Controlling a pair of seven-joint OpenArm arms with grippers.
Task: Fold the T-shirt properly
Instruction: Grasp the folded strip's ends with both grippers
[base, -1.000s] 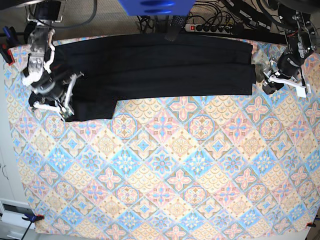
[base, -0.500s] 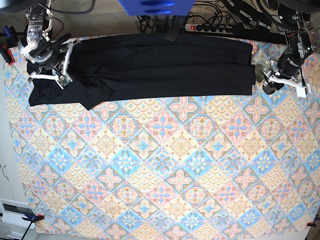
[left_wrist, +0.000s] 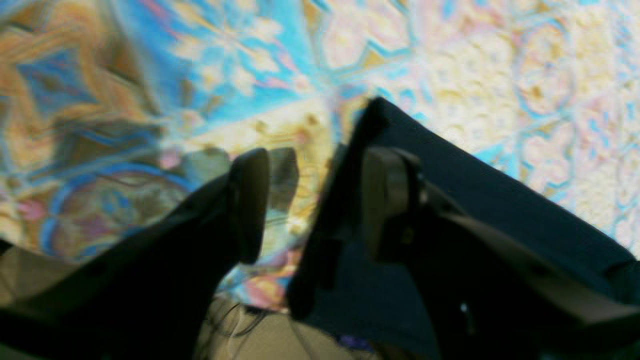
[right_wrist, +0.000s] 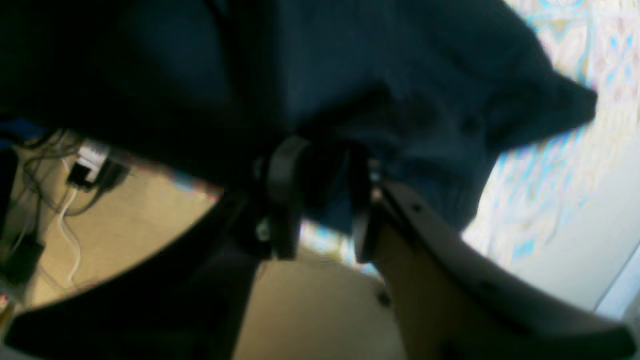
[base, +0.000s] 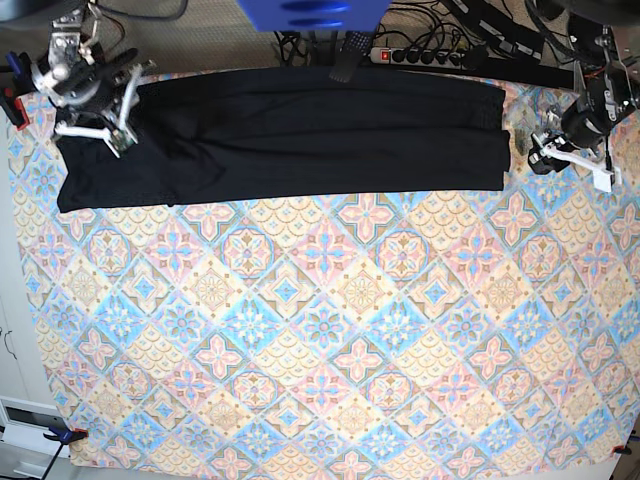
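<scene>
The T-shirt (base: 290, 140) is lying as a long black band across the far end of the patterned tablecloth (base: 330, 340), stretching from the far left corner almost to the far right edge in the base view.

I am seeing the right gripper (base: 97, 98) sitting over the shirt's left end in that view, near the table's far corner. In the right wrist view its two dark fingers (right_wrist: 282, 195) are standing a little apart with black fabric below and beyond the tips (right_wrist: 320, 200), so it looks to be opening clear of the T-shirt (right_wrist: 400, 90), though the picture is dim and soft.

The left gripper (base: 560, 150) is hovering just beyond the shirt's other end. In the left wrist view its fingers (left_wrist: 247, 200) are spread, with bare tablecloth (left_wrist: 475, 75) showing between them (left_wrist: 310, 200); one finger is hovering well above a pointed corner of the T-shirt (left_wrist: 500, 210), and nothing is held.

Both wrist pictures are blurring badly. The shirt's tiny white mark is not making itself out anywhere, and the arms are cut off by the base view's top edge.
</scene>
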